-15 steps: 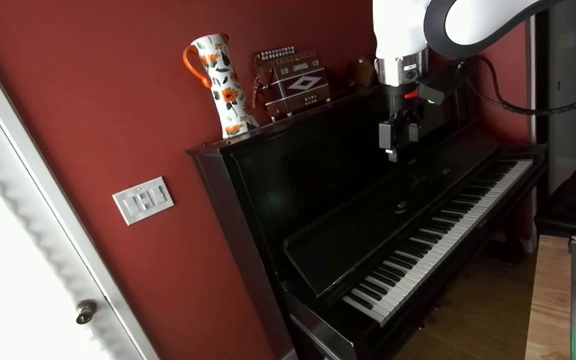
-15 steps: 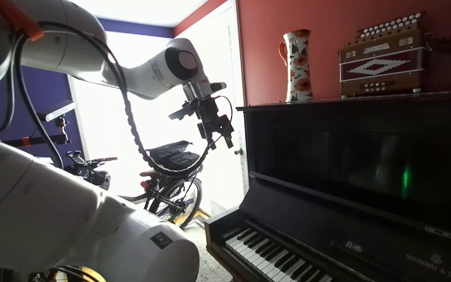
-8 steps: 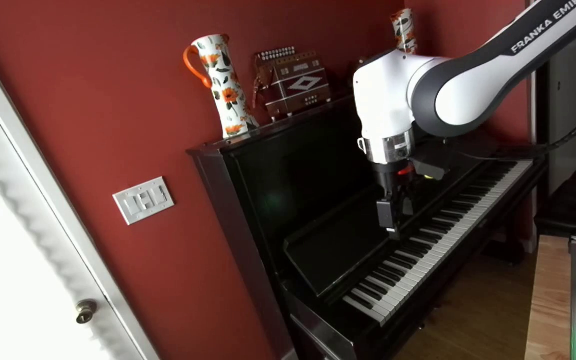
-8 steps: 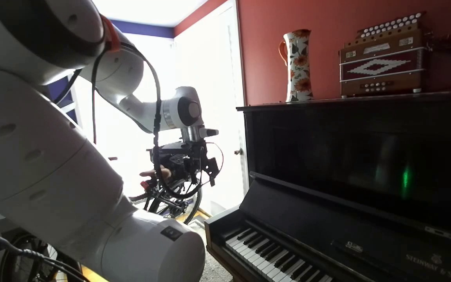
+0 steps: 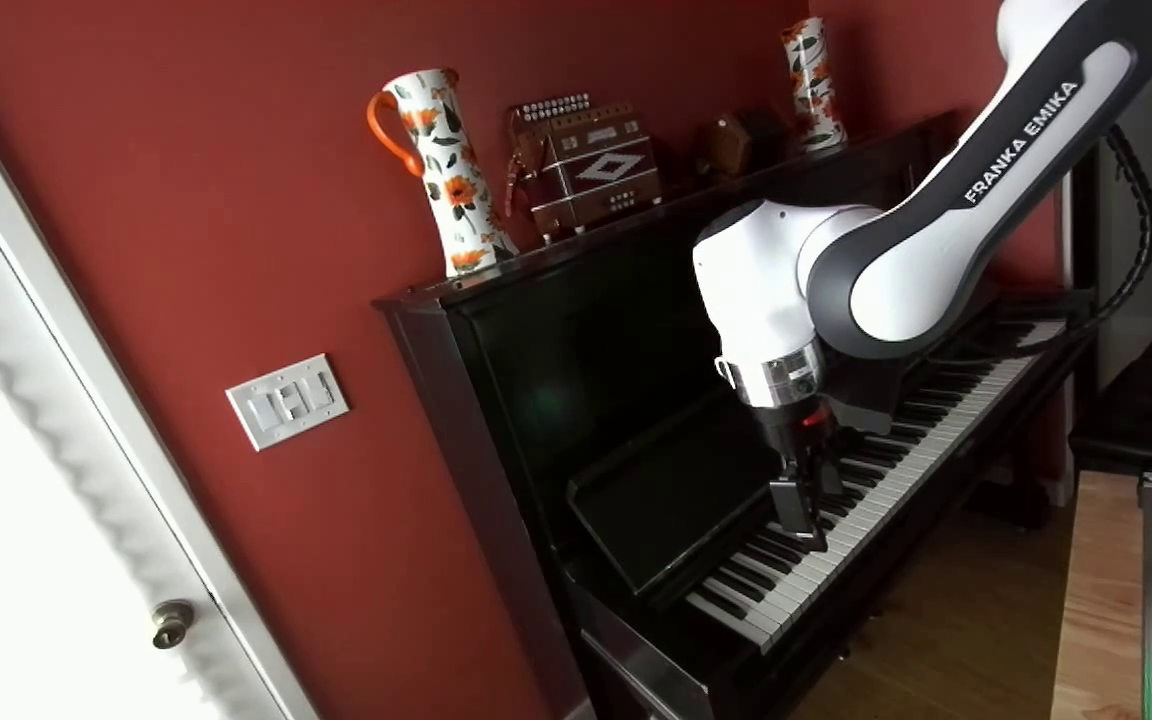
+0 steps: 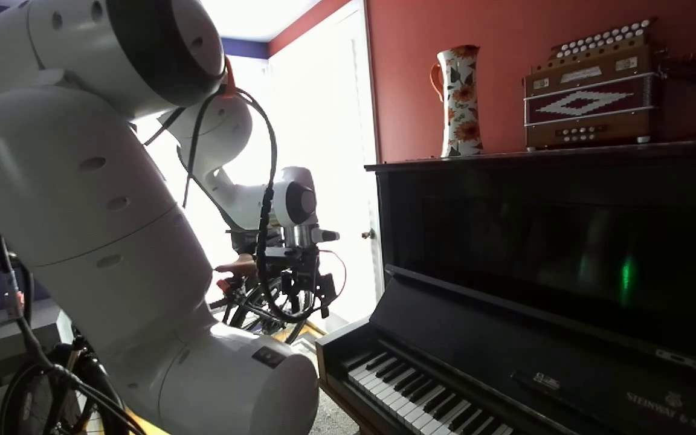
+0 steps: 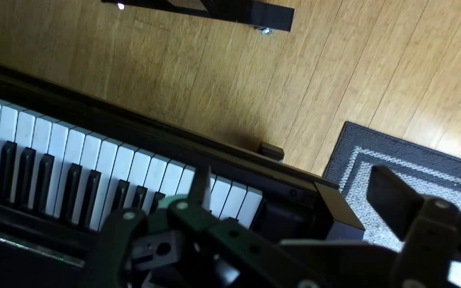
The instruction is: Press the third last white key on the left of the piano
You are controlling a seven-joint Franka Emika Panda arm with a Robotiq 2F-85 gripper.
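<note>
The glossy black piano [image 5: 556, 370] stands against the red wall in both exterior views [image 6: 505, 217]. Its white keys [image 5: 841, 530] run in one long row, and their left end also shows in an exterior view [image 6: 378, 386]. In the wrist view the last white key [image 7: 251, 203] lies at the row's right end, with the third last white key [image 7: 220, 194] beside one finger. My gripper [image 7: 292, 185] is open and empty, its fingers wide apart. In an exterior view it [image 5: 831, 522] overlaps the keys; whether it touches them I cannot tell.
The piano's end block [image 7: 340, 204] borders the keys, with a patterned mat [image 7: 358, 160] on the wooden floor. A floral jug [image 5: 451, 180] and an accordion [image 5: 596, 165] stand on the piano top. A bicycle [image 6: 257, 308] is behind the gripper in an exterior view.
The arm has come down. My gripper moved from high in front of the piano's upper panel to low over the key row. A further vase behind the arm has come into view.
</note>
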